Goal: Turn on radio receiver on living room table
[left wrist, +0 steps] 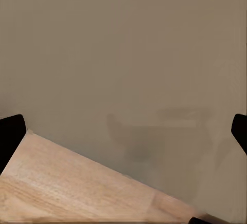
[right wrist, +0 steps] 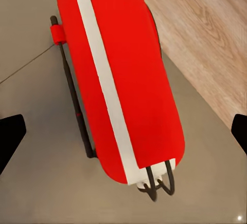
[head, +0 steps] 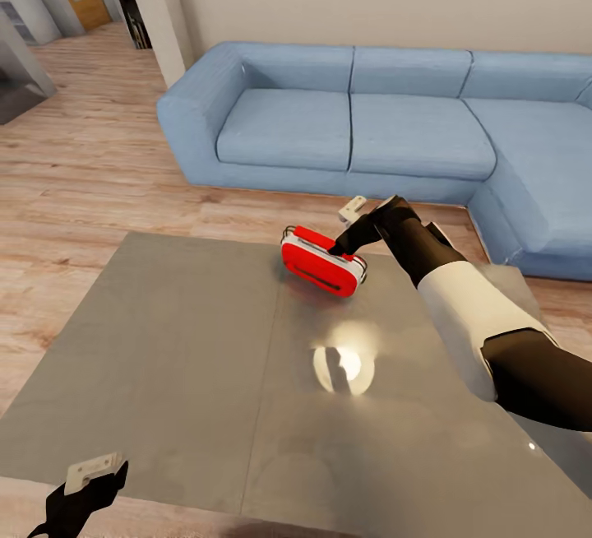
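Head view showed the right gripper (head: 342,243) reaching down onto the top of the radio receiver (head: 322,262), its dark fingertips at or just above the red casing; actual contact could not be judged from that angle. From the right wrist view the two fingertips (right wrist: 10,139) stood wide apart, one on either side of the radio receiver (right wrist: 121,80) with grey surface between each tip and the red body, so the pincer was spread and held nothing. The receiver lay tilted on the table (head: 181,357), close to its far edge and somewhat toward the far right corner, with the wood floor (right wrist: 206,39) just past that edge. A blue sofa (head: 353,122) stood beyond the far edge across a strip of floor. The left gripper (head: 86,489) hung at the near left corner of the table, its fingertips (left wrist: 11,136) also wide apart over the table edge and floor, gripping nothing. Most of the tabletop toward the near and left edges lay bare.
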Controlling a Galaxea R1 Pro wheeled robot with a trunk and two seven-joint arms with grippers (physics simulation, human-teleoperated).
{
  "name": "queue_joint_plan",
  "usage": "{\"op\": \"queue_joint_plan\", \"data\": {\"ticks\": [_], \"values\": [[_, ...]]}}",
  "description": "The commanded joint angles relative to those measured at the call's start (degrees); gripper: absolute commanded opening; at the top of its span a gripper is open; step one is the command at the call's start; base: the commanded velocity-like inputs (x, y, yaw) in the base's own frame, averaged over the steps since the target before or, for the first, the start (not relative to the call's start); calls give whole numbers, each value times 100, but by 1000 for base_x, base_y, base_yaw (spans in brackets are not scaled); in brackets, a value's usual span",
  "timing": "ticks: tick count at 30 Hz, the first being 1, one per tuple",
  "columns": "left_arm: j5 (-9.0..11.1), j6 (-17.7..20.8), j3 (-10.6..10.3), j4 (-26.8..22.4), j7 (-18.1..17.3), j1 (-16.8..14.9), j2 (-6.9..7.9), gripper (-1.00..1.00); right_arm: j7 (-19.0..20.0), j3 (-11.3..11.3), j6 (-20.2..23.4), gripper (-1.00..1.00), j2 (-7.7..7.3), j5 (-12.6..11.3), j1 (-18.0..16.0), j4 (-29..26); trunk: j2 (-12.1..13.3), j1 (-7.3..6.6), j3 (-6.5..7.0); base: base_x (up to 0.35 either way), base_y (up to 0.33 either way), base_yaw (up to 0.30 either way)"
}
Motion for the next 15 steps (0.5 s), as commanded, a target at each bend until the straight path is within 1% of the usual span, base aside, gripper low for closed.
{"op": "queue_joint_plan", "data": {"ticks": [1,4,7,11,14,15], "values": [[0,0,0,-1,0,-1,0,100,0,0,0,100,-3,-6,0,0,0,0,-9,0,0,106],[2,0,0,-2,0,-2,0,100,0,-6,-13,100,-20,-21,0,5,0,0,-34,0,0,87],[0,0,0,0,0,-1,0,100,-6,-9,-144,100,-108,-26,0,29,0,0,-47,0,0,30],[0,0,0,0,0,-2,0,100,-8,-13,-214,100,-170,-27,0,56,0,0,-52,0,0,7],[0,0,0,1,0,-2,-1,100,-9,-24,-257,100,-325,-27,0,117,0,0,-52,0,0,1],[0,0,0,1,0,-2,-1,100,-9,-28,-272,100,-342,-27,0,120,0,0,-52,0,0,0]]}}
